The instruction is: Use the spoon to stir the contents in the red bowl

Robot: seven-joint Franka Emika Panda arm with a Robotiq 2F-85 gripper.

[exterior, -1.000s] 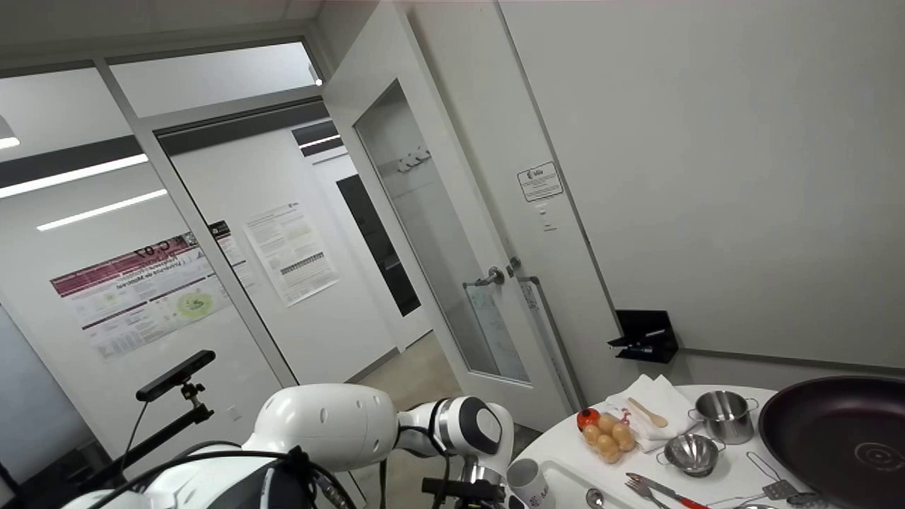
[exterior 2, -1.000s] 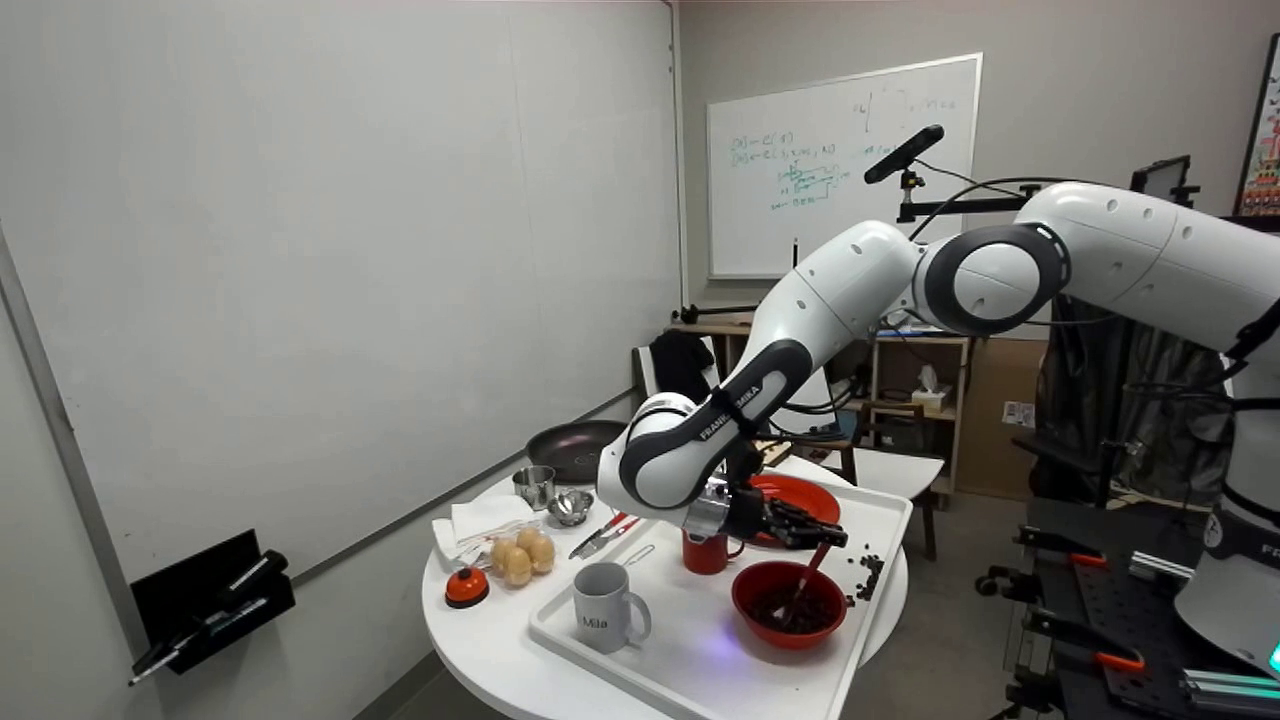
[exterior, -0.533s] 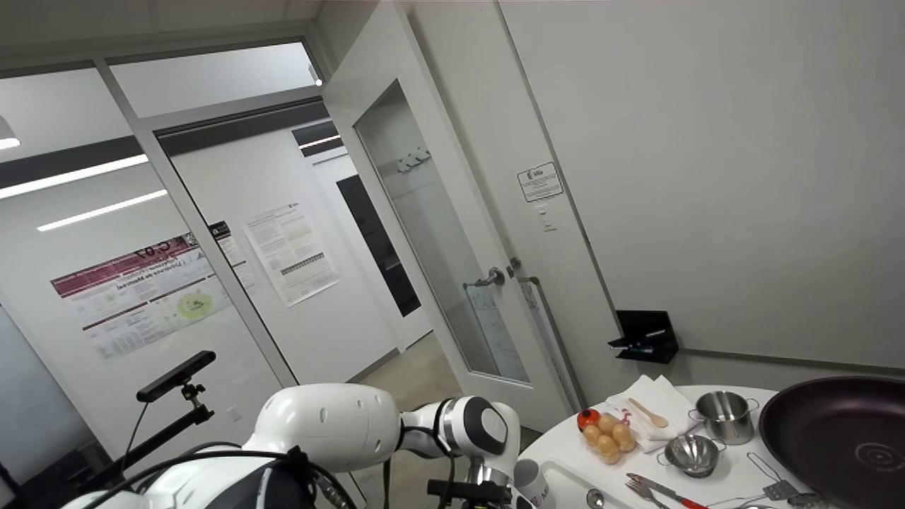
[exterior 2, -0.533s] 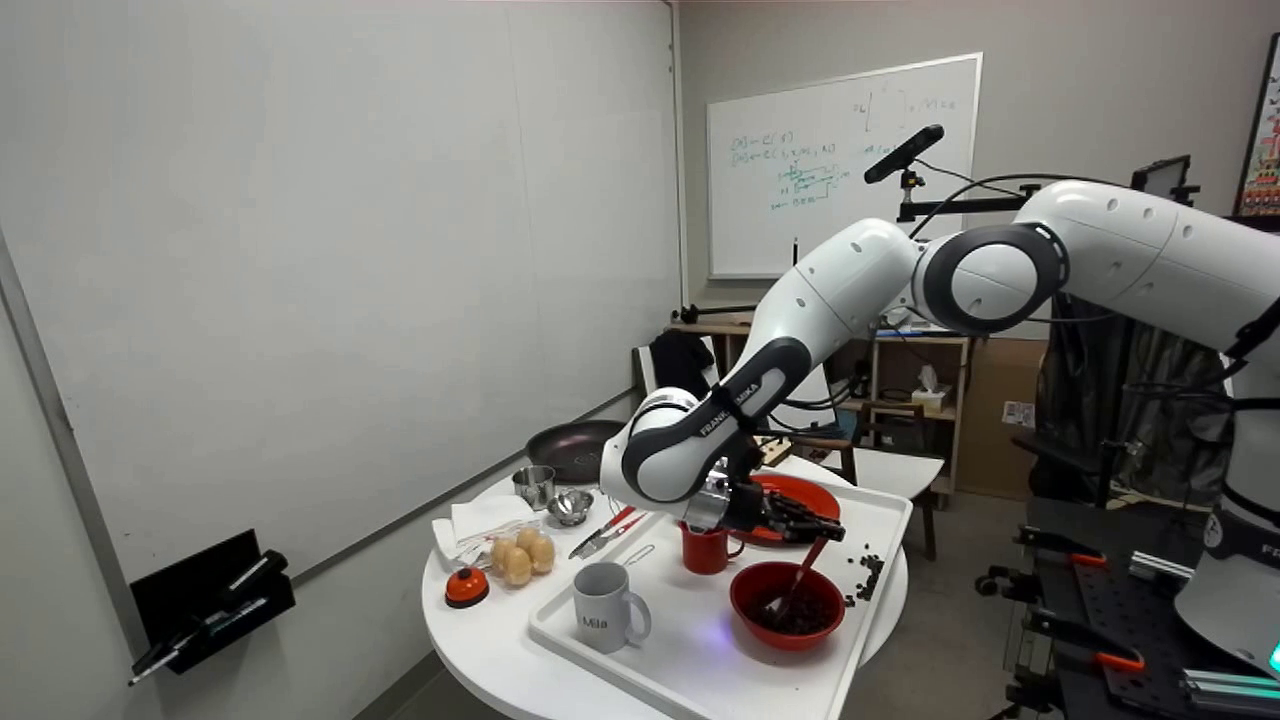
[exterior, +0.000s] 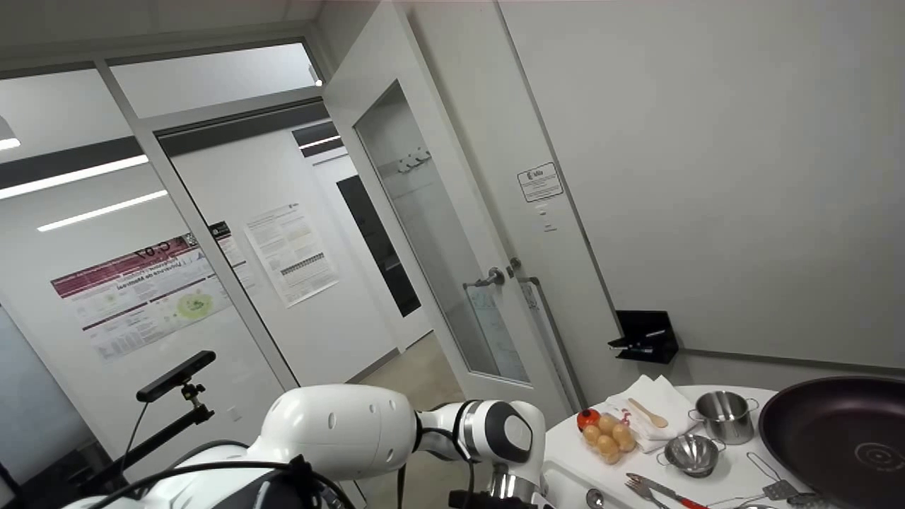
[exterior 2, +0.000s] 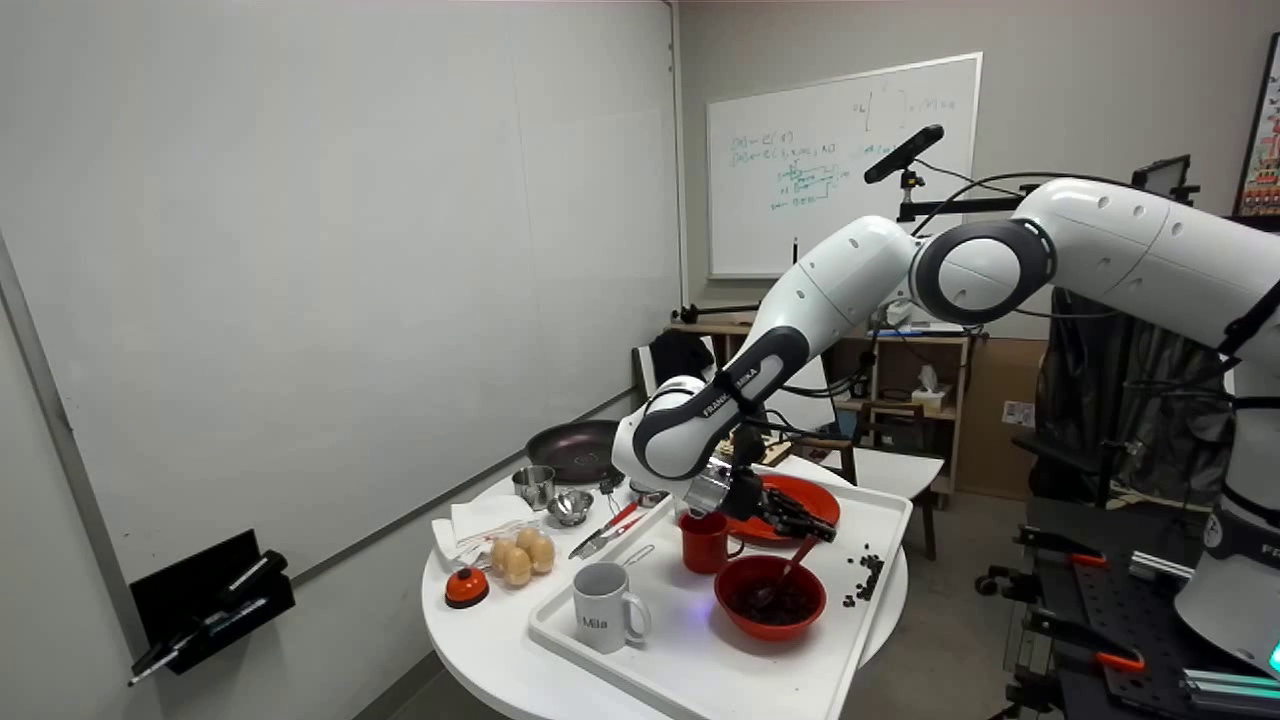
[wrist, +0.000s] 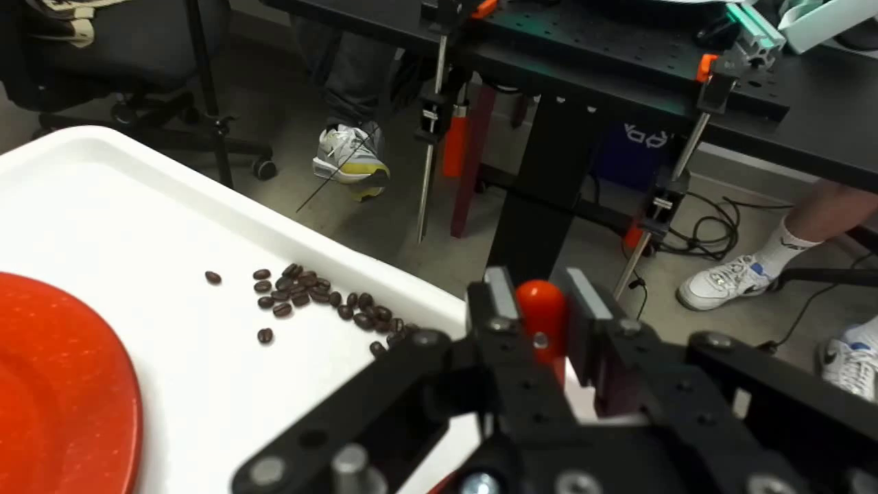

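Plainly, gripper [wrist: 544,296]: in the wrist view it occupies the lower right of the frame, set narrow, with the spoon [wrist: 545,333] held by its red handle.
Handle end [wrist: 540,302]: rounded, it shows between the two pads [wrist: 504,295].
Tray [wrist: 171,226]: white, it takes the left part of this frame.
Loose beans [wrist: 300,293]: dark, they lie on the tray near its raised edge, left of the centre.
Red bowl [exterior 2: 770,631]: in an exterior view, it stands upright on the tray, right of the lower middle.
Dark contents [exterior 2: 787,606]: inside the bowl; the spoon leans tilted from the gripper down into them.
Red mug [exterior 2: 703,552]: upright, just beside the bowl at its upper left; whether they touch cannot be told.
Grey mug [exterior 2: 597,605]: also on the tray, farther to the left.
Robot arm [exterior: 339,424]: in an exterior view, it lies along the bottom of the frame.
Frying pan [exterior: 834,424]: at the lower right, cut by the border.
Metal pot [exterior: 732,428]: upright on the table [exterior: 567,440], left of the pan.
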